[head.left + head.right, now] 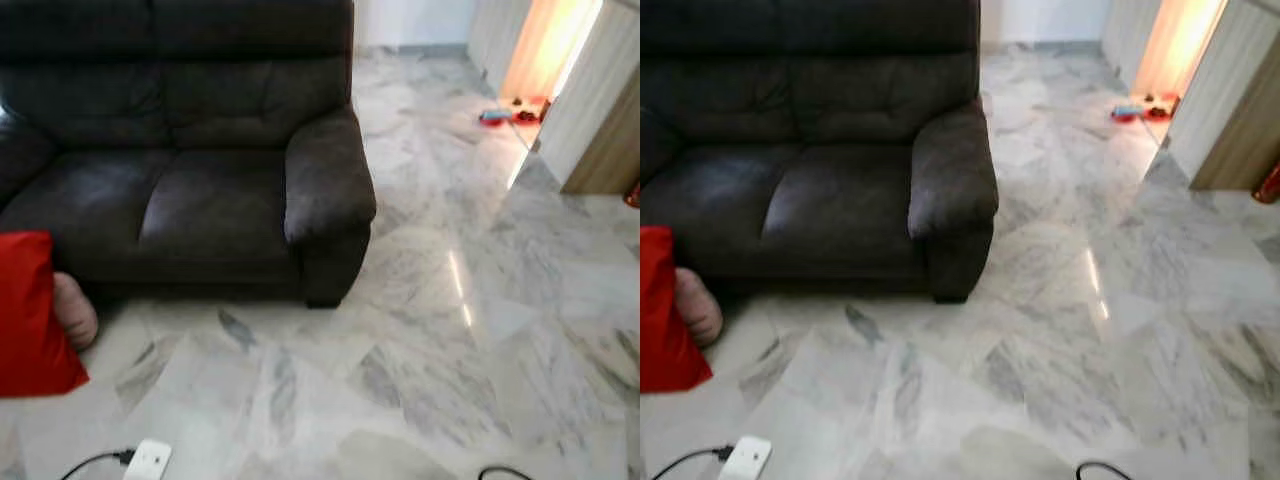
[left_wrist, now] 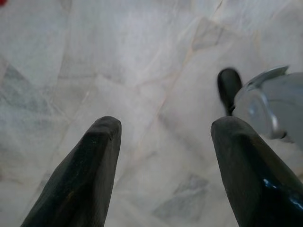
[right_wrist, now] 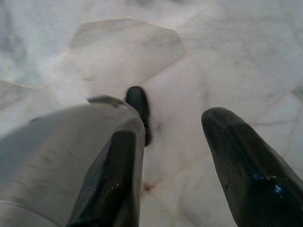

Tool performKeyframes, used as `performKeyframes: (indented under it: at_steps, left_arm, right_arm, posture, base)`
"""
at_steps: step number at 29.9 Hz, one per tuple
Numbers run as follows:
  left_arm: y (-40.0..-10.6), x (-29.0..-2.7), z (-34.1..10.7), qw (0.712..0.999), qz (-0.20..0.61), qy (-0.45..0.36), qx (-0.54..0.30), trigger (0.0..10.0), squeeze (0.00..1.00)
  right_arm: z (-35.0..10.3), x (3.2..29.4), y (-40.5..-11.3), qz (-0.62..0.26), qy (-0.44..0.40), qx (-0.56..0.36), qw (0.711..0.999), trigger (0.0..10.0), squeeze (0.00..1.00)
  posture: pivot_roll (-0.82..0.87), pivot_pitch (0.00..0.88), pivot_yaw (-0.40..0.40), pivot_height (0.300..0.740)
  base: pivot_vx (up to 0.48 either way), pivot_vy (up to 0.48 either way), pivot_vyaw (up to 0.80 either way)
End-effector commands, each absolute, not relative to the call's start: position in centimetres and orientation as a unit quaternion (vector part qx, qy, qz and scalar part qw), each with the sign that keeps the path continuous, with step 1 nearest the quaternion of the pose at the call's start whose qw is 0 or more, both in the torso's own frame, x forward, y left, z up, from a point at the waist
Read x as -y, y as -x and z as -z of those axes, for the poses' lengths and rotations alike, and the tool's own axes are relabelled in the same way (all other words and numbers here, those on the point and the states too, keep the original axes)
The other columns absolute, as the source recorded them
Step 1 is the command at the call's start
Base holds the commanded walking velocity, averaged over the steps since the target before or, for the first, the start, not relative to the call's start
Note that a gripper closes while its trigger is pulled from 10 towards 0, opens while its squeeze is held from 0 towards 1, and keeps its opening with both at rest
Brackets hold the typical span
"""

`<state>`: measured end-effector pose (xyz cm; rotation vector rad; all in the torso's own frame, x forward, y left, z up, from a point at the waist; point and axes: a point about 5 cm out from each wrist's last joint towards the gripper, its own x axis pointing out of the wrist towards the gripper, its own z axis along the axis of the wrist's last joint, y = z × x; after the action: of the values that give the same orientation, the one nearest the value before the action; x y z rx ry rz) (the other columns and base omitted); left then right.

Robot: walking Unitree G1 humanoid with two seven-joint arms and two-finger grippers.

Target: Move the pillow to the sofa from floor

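Head camera, left and right eyes. A dark sofa stands on a pale marble floor. The red pillow rests upright on the floor at the scene's left edge, just in front of the sofa's seat and not on it. A pinkish rounded cushion lies touching the pillow's far side, against the sofa's base. A white part of the robot's left arm, with a black cable, hangs above the floor. Small red and blue objects sit far off beside a lit doorway; they are too small to identify.

Left wrist camera. The left gripper hangs over bare marble, its two black fingers spread wide with nothing between them. Beside one finger shows a silver part of the robot's body with a black tip. A sliver of red at the far corner beyond the fingers may be the pillow; this cannot be told.

Right wrist camera. The right gripper likewise hangs above the floor, fingers set wide apart and empty. A silver limb lies just beside one finger.
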<state>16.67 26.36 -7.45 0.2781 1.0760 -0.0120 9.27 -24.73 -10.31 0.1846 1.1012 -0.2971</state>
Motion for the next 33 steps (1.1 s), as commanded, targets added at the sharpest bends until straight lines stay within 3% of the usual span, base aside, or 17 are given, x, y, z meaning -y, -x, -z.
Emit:
performKeyframes:
  at_steps: [1,17,33]
  left_arm:
    - [-16.21,-26.58,7.59,0.846,0.003,-0.13,-0.517,10.0,0.0]
    - [-16.09,-26.65,7.61,0.844,0.008,-0.135,-0.518,10.0,0.0]
    - [-16.37,-26.63,7.49,0.847,0.005,-0.132,-0.515,10.0,0.0]
  right_arm:
    - [10.28,24.93,-9.17,0.146,-0.087,-0.52,0.837,10.0,0.0]
    - [10.37,24.76,-8.98,0.148,-0.092,-0.521,0.836,10.0,0.0]
    - [10.27,24.87,-9.3,0.147,-0.094,-0.516,0.838,10.0,0.0]
  posture:
    - [-0.02,0.031,0.009,0.74]
    - [-0.03,0.005,0.02,0.74]
    - [-0.02,0.061,0.013,0.74]
  base:
    - [0.0,0.398,0.0]
    - [0.0,0.399,0.0]
    - [0.0,0.4,0.0]
